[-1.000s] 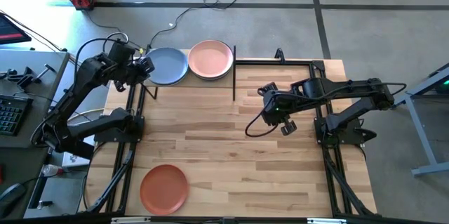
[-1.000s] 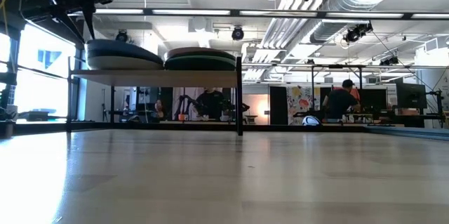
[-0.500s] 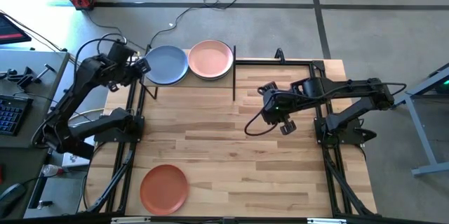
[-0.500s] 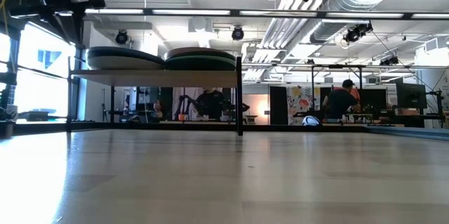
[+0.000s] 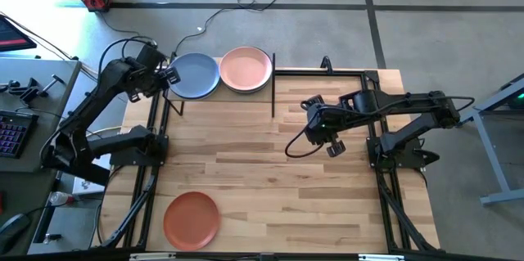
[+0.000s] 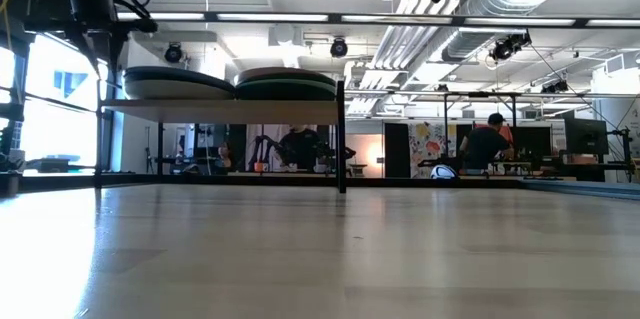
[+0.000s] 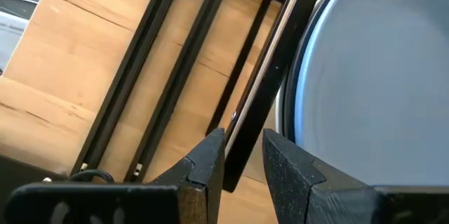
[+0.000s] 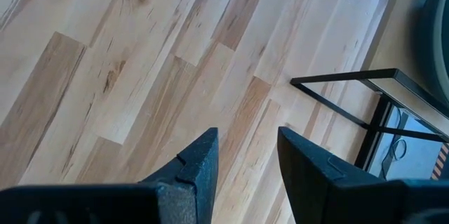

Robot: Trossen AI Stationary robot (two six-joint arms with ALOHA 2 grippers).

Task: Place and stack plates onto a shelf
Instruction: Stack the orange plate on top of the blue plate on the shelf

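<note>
Where shelf (image 5: 270,69) stands, blue plate (image 5: 195,75), pink plate (image 5: 246,69) (seemingly atop stacks)

Three plates show their faces from above: one blue plate (image 5: 195,75) and one pink plate (image 5: 246,69), each topping a pile on the one shelf (image 5: 273,89) at the table's (image 5: 327,204) far left corner, and one terracotta plate (image 5: 191,219) alone near the table's near left corner. From table height there are two piles (image 6: 230,84) side by side; how many plates each holds cannot be counted. Two arms are present, one per side, each with one gripper: left gripper (image 5: 169,77), right gripper (image 5: 327,142).
</note>
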